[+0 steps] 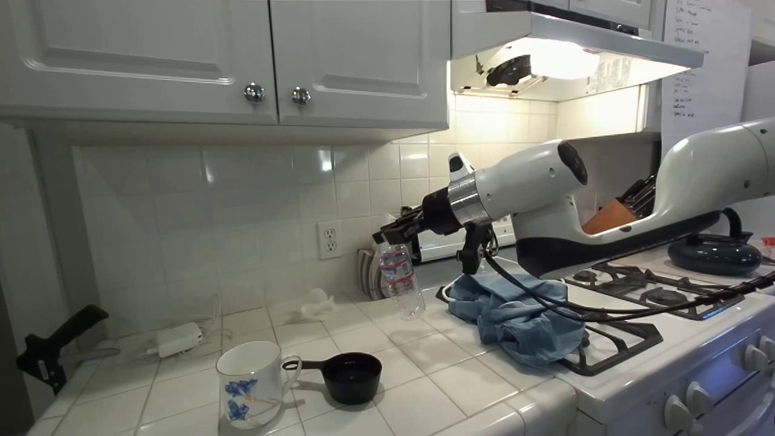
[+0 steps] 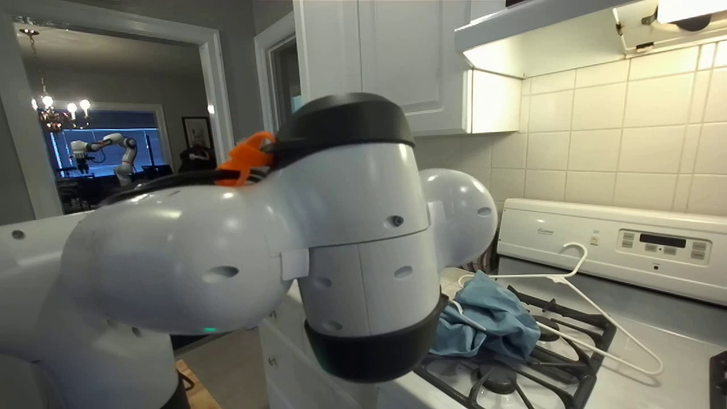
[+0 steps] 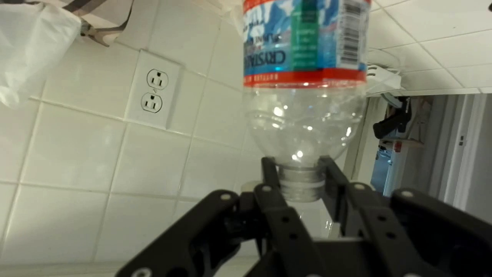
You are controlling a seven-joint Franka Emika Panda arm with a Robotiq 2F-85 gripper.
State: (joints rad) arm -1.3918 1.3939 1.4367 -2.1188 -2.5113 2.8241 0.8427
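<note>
Nearest to the camera, in front of the bottle point(image 1: 399, 278), a glossy white mug point(image 1: 245, 387) with blue flowers stands on the surface point(image 1: 436, 351) of square white tiles; also before the bottle is a round black measuring cup point(image 1: 352, 381) with a straight handle. The bottle is of clear, thin plastic, tilted, and the black hand point(image 3: 298, 165) is closed around its ringed neck; if its bottom touches the tiles, I cannot tell. On its red-edged label point(image 3: 305, 42) there are blue mountains, a green panel, a barcode and the letters "CRYSTA". Next to the bottle, a crumpled blue cloth point(image 1: 514, 315) lies over the stove point(image 1: 636, 381). Behind the bottle, the shiny tiled wall point(image 1: 260, 218) carries a white outlet point(image 1: 330, 239). Well apart from the bottle, farther back, are a dark, rounded kettle point(image 1: 714, 254) and a hanging paper point(image 1: 711, 91) with handwriting too small to read.
</note>
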